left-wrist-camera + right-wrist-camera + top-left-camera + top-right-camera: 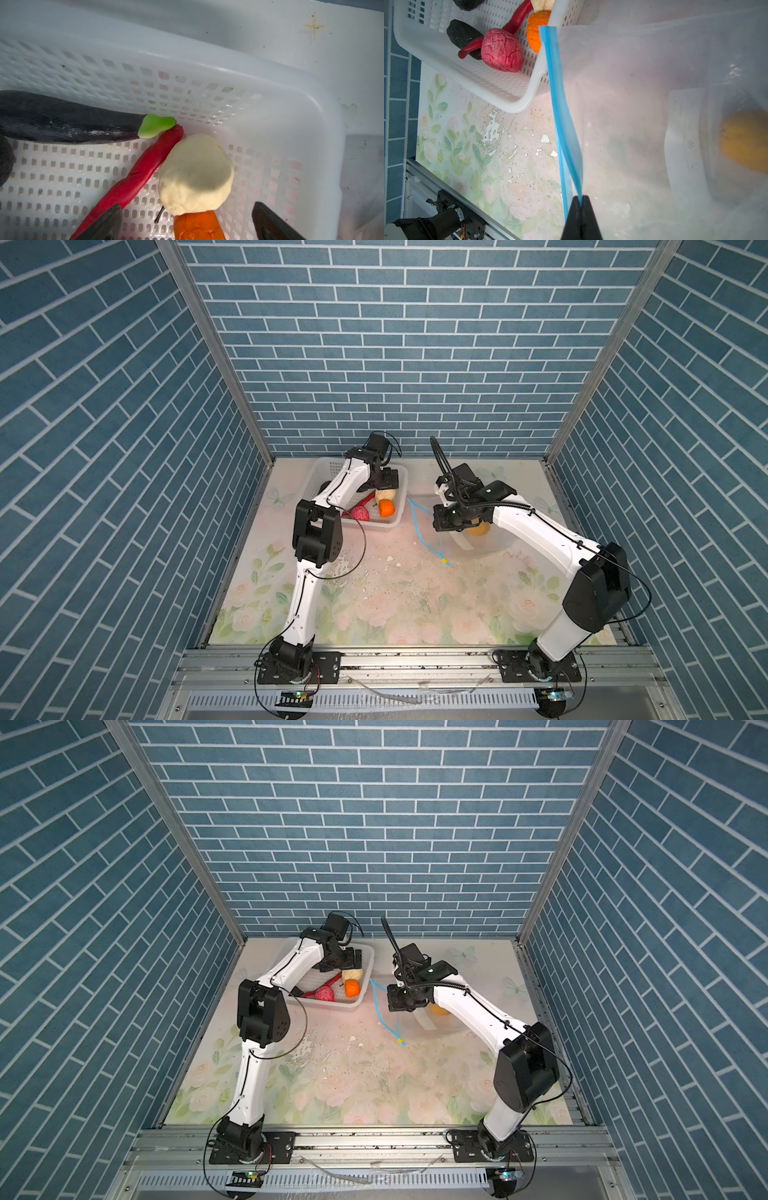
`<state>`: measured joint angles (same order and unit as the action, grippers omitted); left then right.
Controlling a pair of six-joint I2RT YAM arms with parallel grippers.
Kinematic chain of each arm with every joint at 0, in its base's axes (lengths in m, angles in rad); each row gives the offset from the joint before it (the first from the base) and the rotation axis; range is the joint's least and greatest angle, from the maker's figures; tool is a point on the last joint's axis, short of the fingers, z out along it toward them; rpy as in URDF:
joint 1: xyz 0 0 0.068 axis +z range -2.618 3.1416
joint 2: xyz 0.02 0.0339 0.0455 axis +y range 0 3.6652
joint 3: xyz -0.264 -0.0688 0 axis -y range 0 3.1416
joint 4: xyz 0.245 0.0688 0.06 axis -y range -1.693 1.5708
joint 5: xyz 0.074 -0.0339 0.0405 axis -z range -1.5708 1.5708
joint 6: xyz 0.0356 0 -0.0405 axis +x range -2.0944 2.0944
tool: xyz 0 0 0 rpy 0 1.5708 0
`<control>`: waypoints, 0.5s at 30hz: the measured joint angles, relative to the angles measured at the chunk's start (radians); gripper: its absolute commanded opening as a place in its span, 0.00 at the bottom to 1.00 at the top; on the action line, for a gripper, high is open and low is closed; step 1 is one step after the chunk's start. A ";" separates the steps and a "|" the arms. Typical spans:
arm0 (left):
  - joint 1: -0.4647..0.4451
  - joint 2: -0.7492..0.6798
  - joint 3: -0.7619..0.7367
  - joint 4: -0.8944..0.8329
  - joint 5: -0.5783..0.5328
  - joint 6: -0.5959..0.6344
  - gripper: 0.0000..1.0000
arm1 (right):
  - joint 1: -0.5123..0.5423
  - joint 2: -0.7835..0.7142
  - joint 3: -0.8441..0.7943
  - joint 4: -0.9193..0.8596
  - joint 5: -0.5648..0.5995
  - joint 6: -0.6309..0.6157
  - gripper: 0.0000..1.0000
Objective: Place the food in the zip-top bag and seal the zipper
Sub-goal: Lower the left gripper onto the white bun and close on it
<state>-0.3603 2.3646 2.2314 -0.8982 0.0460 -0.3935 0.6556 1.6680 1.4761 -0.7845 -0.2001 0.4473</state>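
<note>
Loading step, likely early: zip-top bag [633, 72] beside white perforated basket [324, 128], mouth held open by right gripper [580, 199] clenched on zipper [553, 83], one yellow-orange lump [745, 141] inside. Left gripper [187, 204] spread wide, empty, over cream-white lump [195, 174]. Next, probably: lower, close gently, carry across into mouth.

No legible text; faint unreadable print on label [685, 135] of zip-top bag [623, 72]

A white perforated basket [374, 524] sits at the back left of the flowered table [415, 593], whose surface is chipped and speckled; blue brick-pattern walls [395, 344] enclose it.
</note>
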 measured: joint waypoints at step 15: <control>0.000 0.071 0.044 0.006 0.008 -0.003 0.99 | -0.002 0.019 0.000 0.002 -0.016 0.000 0.00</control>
<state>-0.3603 2.4351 2.2757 -0.8925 0.0536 -0.3969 0.6533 1.6871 1.4761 -0.7822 -0.2165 0.4473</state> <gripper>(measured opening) 0.994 0.044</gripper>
